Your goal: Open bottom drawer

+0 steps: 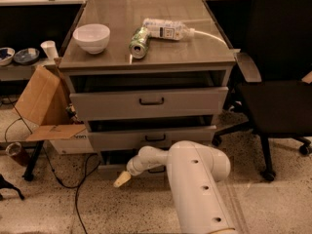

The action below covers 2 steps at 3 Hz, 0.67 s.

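Note:
The grey cabinet has three drawer fronts. The bottom drawer shows only as a low grey strip near the floor, and my white arm hides most of it. A bit of its dark handle peeks out beside the arm. My gripper points down and to the left, close to the floor. It is in front of the bottom drawer's left part and left of the handle. It holds nothing that I can see.
The top drawer and middle drawer stand slightly pulled out. A white bowl, a can and a plastic bottle lie on the cabinet top. A cardboard box and cables are on the left, an office chair on the right.

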Each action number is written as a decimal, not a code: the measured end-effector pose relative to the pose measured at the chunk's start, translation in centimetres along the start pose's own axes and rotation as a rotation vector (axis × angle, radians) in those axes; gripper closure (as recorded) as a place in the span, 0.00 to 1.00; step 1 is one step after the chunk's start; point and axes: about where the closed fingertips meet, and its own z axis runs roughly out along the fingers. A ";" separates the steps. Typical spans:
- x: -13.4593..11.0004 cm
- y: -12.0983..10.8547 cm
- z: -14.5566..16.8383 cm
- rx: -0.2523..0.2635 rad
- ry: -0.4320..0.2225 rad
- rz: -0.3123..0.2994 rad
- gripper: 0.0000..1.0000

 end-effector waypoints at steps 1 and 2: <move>1.4 1.2 -0.1 -0.043 0.057 -0.005 0.00; 1.2 1.3 -0.5 -0.043 0.057 -0.005 0.00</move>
